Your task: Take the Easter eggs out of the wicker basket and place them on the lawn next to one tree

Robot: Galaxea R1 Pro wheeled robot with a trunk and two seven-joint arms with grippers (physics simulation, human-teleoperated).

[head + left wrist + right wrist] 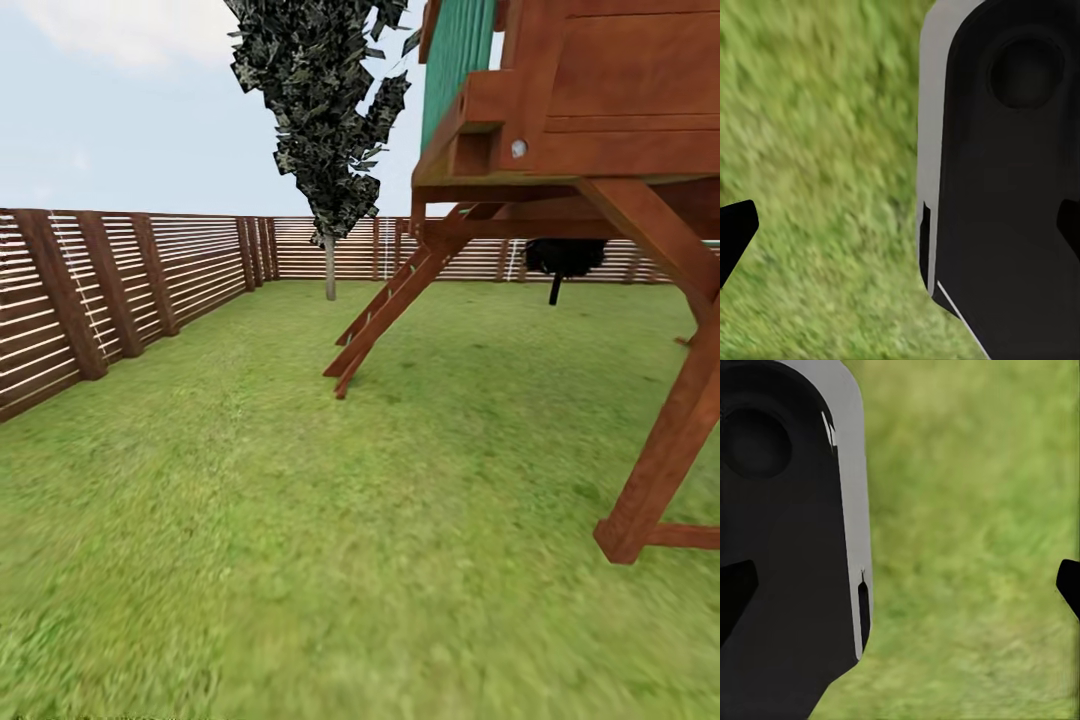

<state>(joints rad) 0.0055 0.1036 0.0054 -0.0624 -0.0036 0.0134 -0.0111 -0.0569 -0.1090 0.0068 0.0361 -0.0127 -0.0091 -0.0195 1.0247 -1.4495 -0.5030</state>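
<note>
The Easter eggs and the wicker basket are out of view. The lawn [300, 520] spreads wide and green ahead of me in the head view. A tree [329, 262] with a thin pale trunk and dark mottled leaves stands far off by the back fence. In the left wrist view my left gripper [900, 229] is open over grass, its dark fingertips [736, 231] at the picture's edges, with nothing between them. My right gripper [902, 589] is open too, its fingertips [1068, 583] wide apart over grass.
A wooden play tower [600, 150] on slanted legs [665, 450] stands at the right, its ladder [385, 315] reaching the grass. A slatted brown fence [110, 290] runs along the left and back. An all-black tree [563, 260] stands behind the tower. My dark body panel [1005, 195] shows beside each gripper.
</note>
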